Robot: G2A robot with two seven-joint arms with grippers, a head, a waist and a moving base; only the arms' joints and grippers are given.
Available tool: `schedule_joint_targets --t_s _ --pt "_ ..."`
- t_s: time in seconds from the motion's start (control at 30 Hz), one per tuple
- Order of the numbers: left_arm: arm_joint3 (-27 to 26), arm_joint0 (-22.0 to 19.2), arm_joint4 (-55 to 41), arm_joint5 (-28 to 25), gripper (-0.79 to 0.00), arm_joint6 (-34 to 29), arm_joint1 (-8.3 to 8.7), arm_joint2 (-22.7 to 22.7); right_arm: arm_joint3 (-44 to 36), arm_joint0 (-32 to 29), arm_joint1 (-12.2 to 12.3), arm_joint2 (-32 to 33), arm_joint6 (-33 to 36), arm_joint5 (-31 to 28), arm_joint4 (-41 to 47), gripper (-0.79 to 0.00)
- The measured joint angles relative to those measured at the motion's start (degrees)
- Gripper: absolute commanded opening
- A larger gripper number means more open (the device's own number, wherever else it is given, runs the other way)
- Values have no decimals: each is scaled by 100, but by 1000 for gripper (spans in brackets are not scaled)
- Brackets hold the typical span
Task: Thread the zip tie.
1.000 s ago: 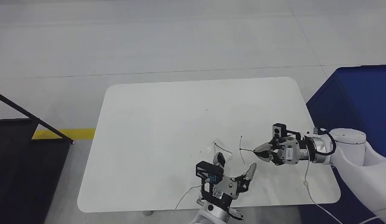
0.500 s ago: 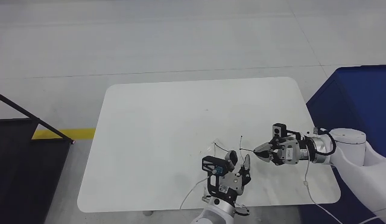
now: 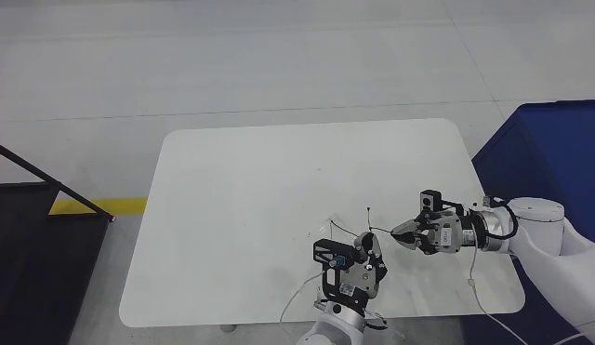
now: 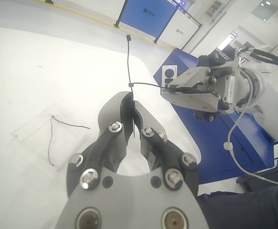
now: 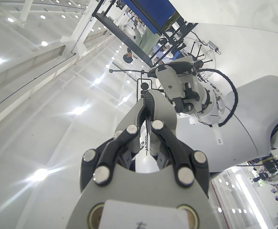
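Left pincer (image 4: 132, 101) clenched on upright zip tie (image 4: 127, 60); right pincer (image 4: 163, 89) grasps second strap (image 4: 146, 85) crosswise, its head meeting the first, likely for threading.

A big industrial hall. Yellow lines (image 3: 125, 203) mark its pale floor (image 3: 279, 47); blue partition panels (image 4: 150, 13) stand around, under a high spotlit ceiling (image 5: 34, 5).

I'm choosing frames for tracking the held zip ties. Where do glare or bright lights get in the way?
Left wrist view: the table glares bright white, yet the upright zip tie reads dark against it. Right wrist view: ceiling lamps flare into starbursts beside the right gripper. Top view: even light, no glare spots on the table.
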Motion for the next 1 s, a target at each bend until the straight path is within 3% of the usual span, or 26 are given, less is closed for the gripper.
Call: schedule_joint_targets --t_s 0.8,0.83,0.87,1.0 --pt "110 83 471 -141 -785 -480 48 44 -219 -466 -32 613 -539 -411 396 -785" --pt "112 86 478 -144 -730 -492 49 44 -234 -482 -36 609 -545 -408 380 -785" --pt "115 90 491 -144 -594 -500 49 42 -260 -500 -42 599 -551 -405 353 -785" --pt "127 98 558 -133 -486 -499 49 45 -309 -537 -58 603 -548 -402 312 -785"
